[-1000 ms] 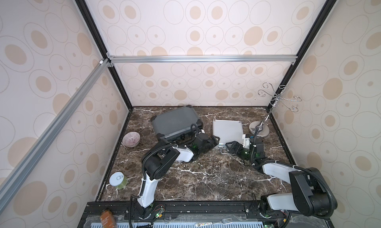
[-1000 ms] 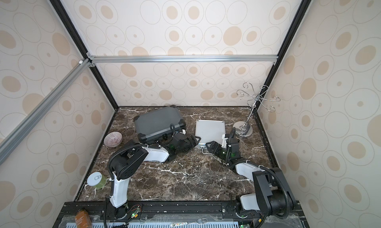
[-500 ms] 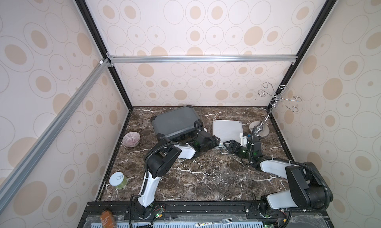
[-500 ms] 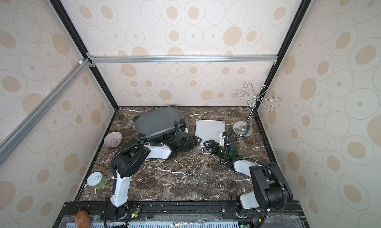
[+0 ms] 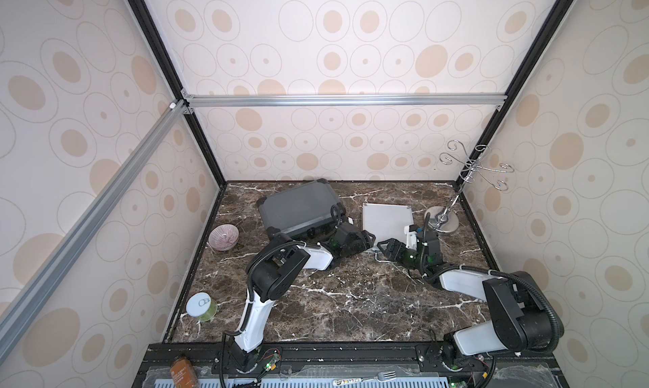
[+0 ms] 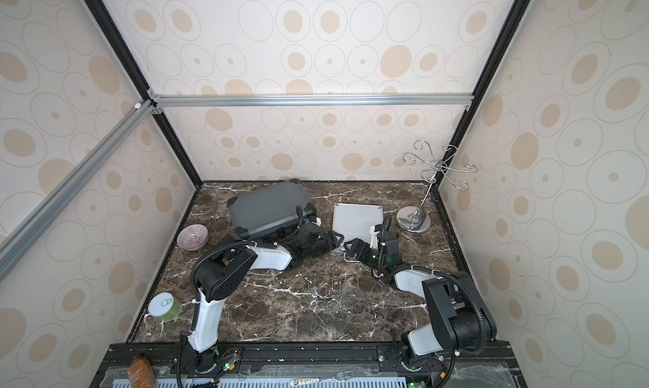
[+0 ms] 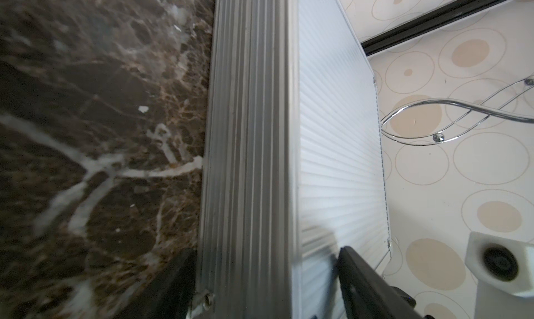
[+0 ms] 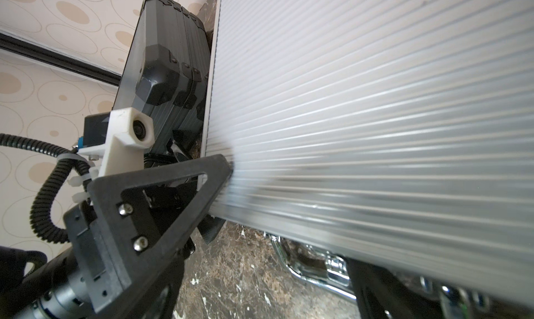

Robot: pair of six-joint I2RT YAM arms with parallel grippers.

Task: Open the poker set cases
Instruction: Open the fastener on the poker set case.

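Observation:
The larger dark grey poker set case lies flat at the back, its lid down. To its right lies the ribbed silver case, also shut, with a chrome handle on its front side. My left gripper is open and straddles the silver case's near-left corner. In the left wrist view one finger hovers just over the lid and the other sits at table level, with the side wall between them. My right gripper is open at the front edge, the handle between its fingers.
A ribbed pink bowl sits at the left wall. A green jar with a white lid stands near the front left. A chrome hook stand stands right of the silver case. A bottle and a fork lie on the front rail.
My left gripper has hardly moved, still at the silver case's corner. My right gripper has edged left along the silver case's front.

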